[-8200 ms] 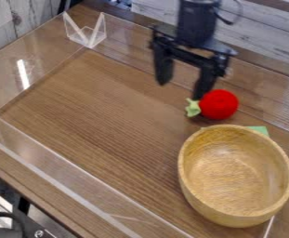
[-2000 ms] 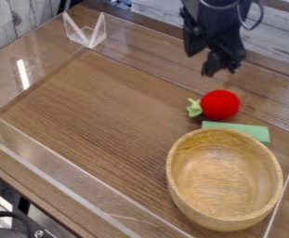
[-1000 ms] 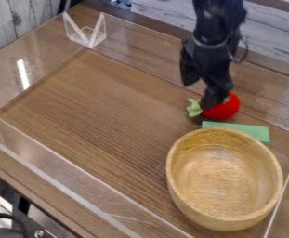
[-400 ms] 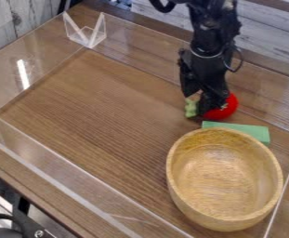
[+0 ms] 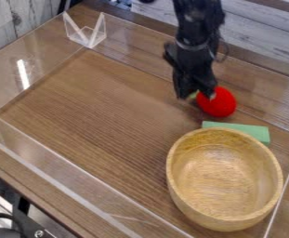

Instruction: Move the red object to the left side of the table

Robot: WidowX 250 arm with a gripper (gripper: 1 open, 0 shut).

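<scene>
Black gripper (image 5: 191, 88) pinching round red object (image 5: 216, 100); wood-grain table (image 5: 97, 112); flat green rectangle (image 5: 236, 132); round wooden bowl (image 5: 225, 178).

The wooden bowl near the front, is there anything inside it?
Empty. The wooden bowl shows only bare wood grain inside; the red object and the flat green piece both lie outside it on the table.
</scene>
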